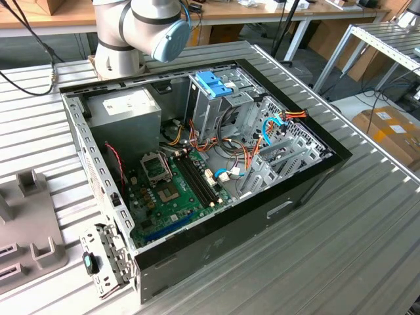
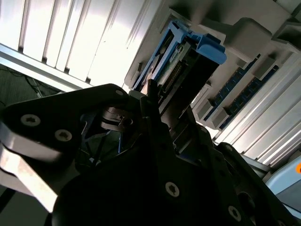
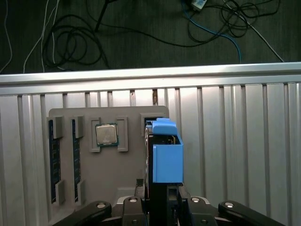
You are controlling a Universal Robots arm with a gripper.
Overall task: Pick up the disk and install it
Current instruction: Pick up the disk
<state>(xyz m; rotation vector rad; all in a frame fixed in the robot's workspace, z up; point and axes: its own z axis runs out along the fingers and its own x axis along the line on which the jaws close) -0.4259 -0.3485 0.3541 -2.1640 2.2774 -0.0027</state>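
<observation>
In both wrist views the disk [image 3: 167, 155] stands on edge between my gripper's [image 3: 160, 190] dark fingers, which are shut on it. Its light-blue carrier frame [image 2: 207, 47] wraps the metal body, and the connector edge of the disk [image 2: 181, 63] shows in the second wrist view, just past my gripper [image 2: 151, 101]. Behind the disk lies a grey holder tray [image 3: 131, 160] on the slatted table. In the exterior view the open computer case [image 1: 197, 249] lies on its side, with the arm's base [image 1: 141, 26] behind it.
The tray carries a processor chip [image 3: 106, 135] and two memory sticks [image 3: 53, 157]. Inside the case are a metal drive cage topped by a blue bracket [image 1: 213, 82], a grey power supply [image 1: 128, 108], the green motherboard [image 1: 170, 193] and loose cables [image 1: 252, 147]. Cables lie on the floor [image 3: 141, 28].
</observation>
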